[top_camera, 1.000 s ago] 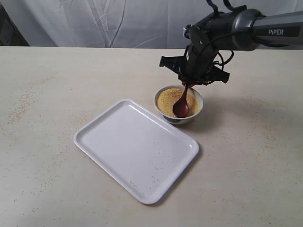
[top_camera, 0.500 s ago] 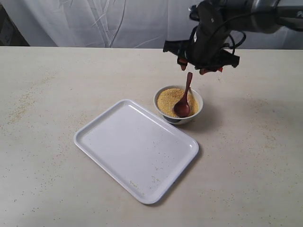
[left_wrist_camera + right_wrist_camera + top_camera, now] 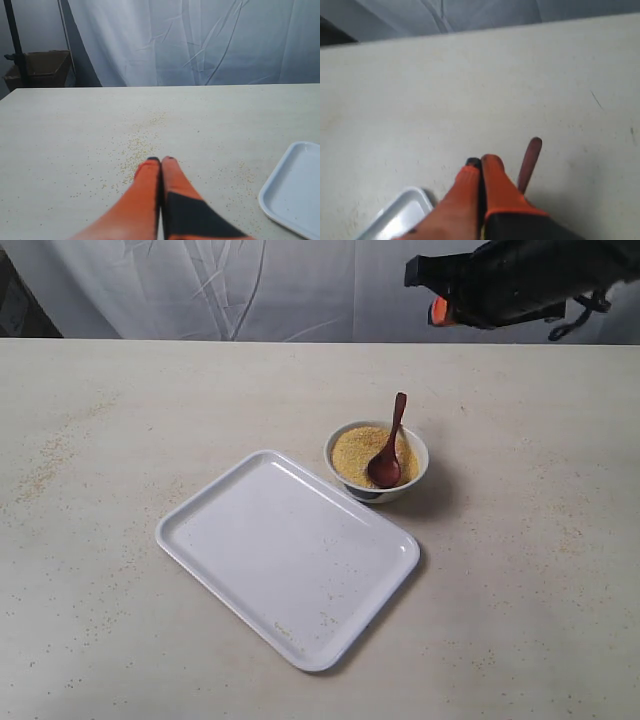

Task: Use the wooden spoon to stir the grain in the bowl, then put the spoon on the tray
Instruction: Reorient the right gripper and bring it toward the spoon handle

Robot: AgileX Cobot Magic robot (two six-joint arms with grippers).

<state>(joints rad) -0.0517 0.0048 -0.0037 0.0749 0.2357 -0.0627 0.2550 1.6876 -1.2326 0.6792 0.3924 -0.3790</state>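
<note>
Your right claw hangs high over the far right of the surface, well above the bowl and apart from it. Its orange fingers are pressed together with nothing between them, so the spoon is not in its grip. In the right wrist view the spoon's handle tip shows beside those shut fingers; whether the two are close in depth, you cannot tell from that picture.

The spoon stands in the bowl on its own. Its round end rests on the grain toward the near right side, and its slim handle leans up and over the far rim with the tip in the air. The grain fills the bowl as a yellow mound.

The tray lies flat on the surface just beside the bowl, to its near left, set at an angle. You cannot tell whether its rim touches the bowl. A few stray specks sit near its nearest corner.

Your left claw is high over the surface, fingers together and holding nothing. Loose grains are scattered just ahead of it, and a corner of the tray is near.
</note>
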